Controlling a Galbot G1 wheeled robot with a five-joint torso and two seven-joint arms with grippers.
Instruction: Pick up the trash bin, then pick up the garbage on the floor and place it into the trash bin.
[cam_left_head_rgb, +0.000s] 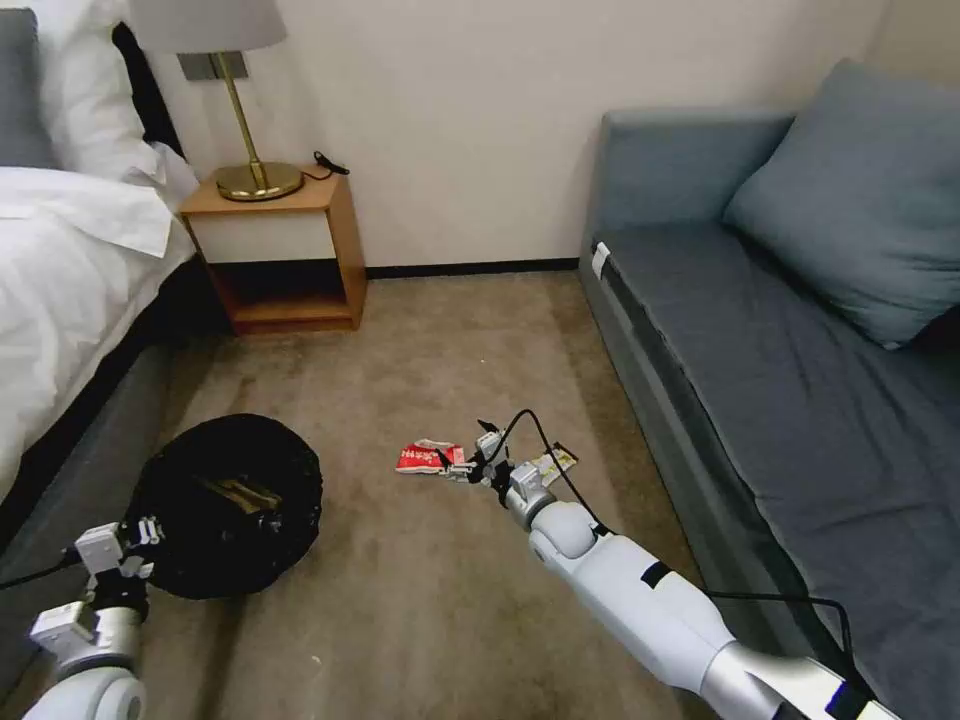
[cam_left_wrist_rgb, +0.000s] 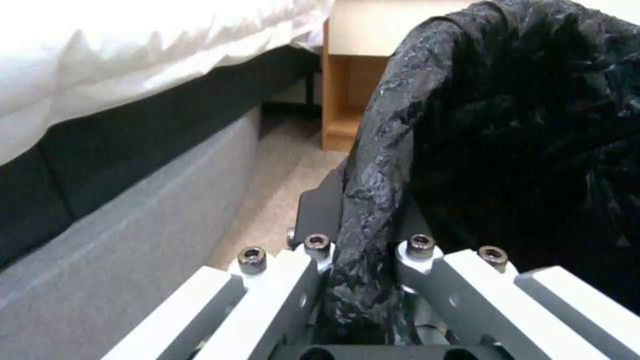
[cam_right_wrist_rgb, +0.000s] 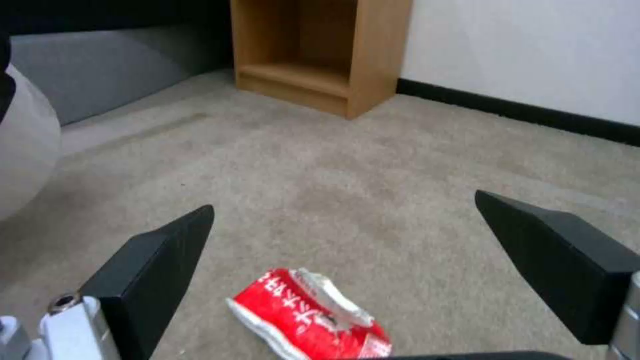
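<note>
**Beige carpet between bed and sofa**

The carpet (cam_left_head_rgb: 420, 600) runs from the wall's black skirting toward the robot, bordered by the bed base on the left edge and the grey sofa (cam_left_head_rgb: 760, 400) on the right edge. A wooden nightstand (cam_left_head_rgb: 285, 250) stands in the far-left corner. Near the left edge is the trash bin (cam_left_head_rgb: 230, 505), lined in black. Toward the middle lies a red-and-white snack wrapper (cam_left_head_rgb: 425, 457); a gold-and-black wrapper (cam_left_head_rgb: 556, 461) lies nearer the sofa edge.

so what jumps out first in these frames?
The right tool hangs open over the red-and-white snack wrapper on the carpet by the sofa. Beside the bed, the left tool is clamped on the trash bin liner's rim.
</note>
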